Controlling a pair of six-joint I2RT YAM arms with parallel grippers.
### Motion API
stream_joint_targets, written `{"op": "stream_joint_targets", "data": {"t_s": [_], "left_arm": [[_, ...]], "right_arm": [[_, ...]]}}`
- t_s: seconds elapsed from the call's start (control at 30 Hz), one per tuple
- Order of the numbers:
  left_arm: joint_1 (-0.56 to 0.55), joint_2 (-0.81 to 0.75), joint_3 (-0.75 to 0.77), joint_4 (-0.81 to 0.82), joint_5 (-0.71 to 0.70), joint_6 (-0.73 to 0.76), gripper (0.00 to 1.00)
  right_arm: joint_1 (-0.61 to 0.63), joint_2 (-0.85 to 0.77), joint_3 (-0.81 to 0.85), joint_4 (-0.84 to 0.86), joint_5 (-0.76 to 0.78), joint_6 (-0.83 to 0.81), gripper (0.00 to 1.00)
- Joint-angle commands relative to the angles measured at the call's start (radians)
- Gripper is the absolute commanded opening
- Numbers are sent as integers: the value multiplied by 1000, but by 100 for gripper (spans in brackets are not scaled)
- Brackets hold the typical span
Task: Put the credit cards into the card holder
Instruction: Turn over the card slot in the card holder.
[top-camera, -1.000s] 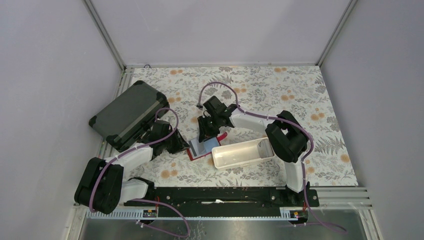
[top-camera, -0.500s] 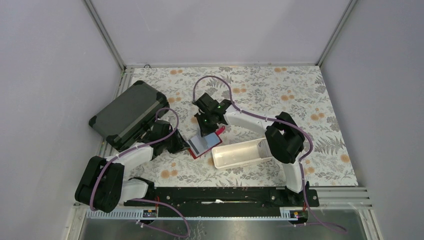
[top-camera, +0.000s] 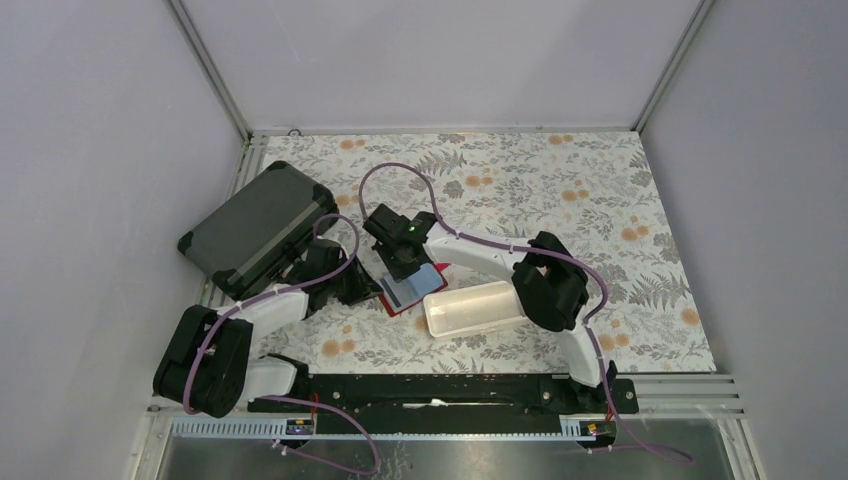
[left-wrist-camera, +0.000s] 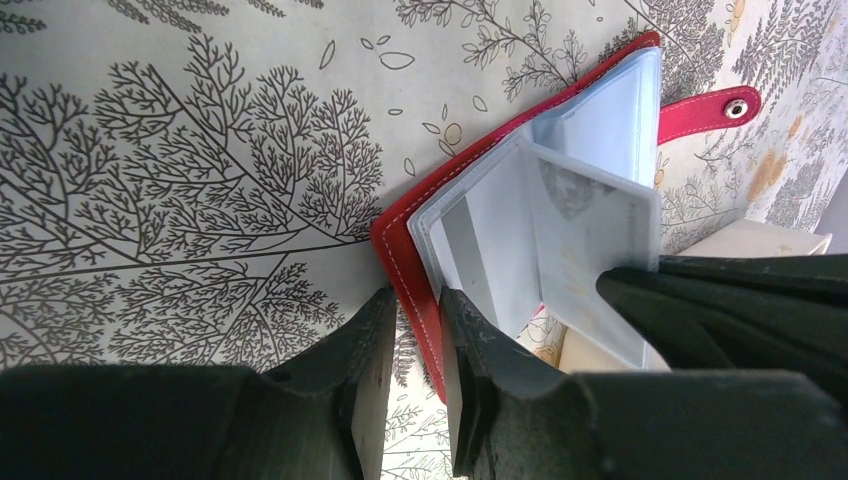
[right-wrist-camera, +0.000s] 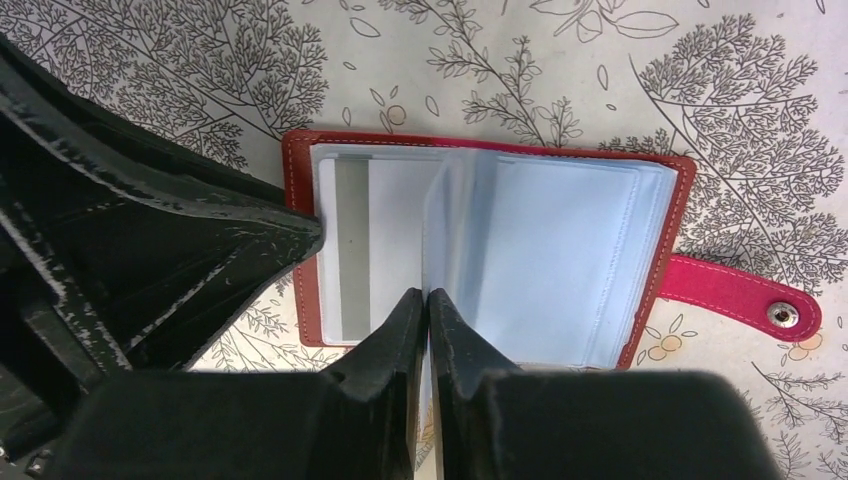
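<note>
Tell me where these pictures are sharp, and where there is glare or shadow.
Top view: even, soft light, no hard shadows; the wallet is small but clear. Left wrist view: the wallet's clear sleeves show a pale sheen; the left gripper is dark, with little detail. Right wrist view: wallet sharp; the right gripper is nearly black.

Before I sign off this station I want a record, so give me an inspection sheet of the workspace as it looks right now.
Surface: floral table cover, no spills seen.
Job's things: red card holder lies open; a pale card with a grey stripe seems seated in a sleeve; no loose cards seen.
Clutter: white tray beside the holder; dark grey case at far left.
Grippers: left gripper fingers pinch the red cover's edge; right gripper fingers shut on a clear sleeve.
Cables: purple cables loop above both arms.
Surroundings: plain grey walls; nothing else seen.
</note>
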Motion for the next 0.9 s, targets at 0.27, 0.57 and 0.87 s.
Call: {"op": "stream_joint_targets", "data": {"t_s": [0.27,0.57,0.87], "left_arm": [[-3,-34,-29,30,-8,-15,26],[6,-235,-52,-116,-124,-3,36],[25,-403,-18,-258,-185,12,62]], "right_arm": [[46,32,41,-31,-17,12,31],[46,-11,30,8,-122,28,51],[45,-157,-51,22,-86,21,67]]}}
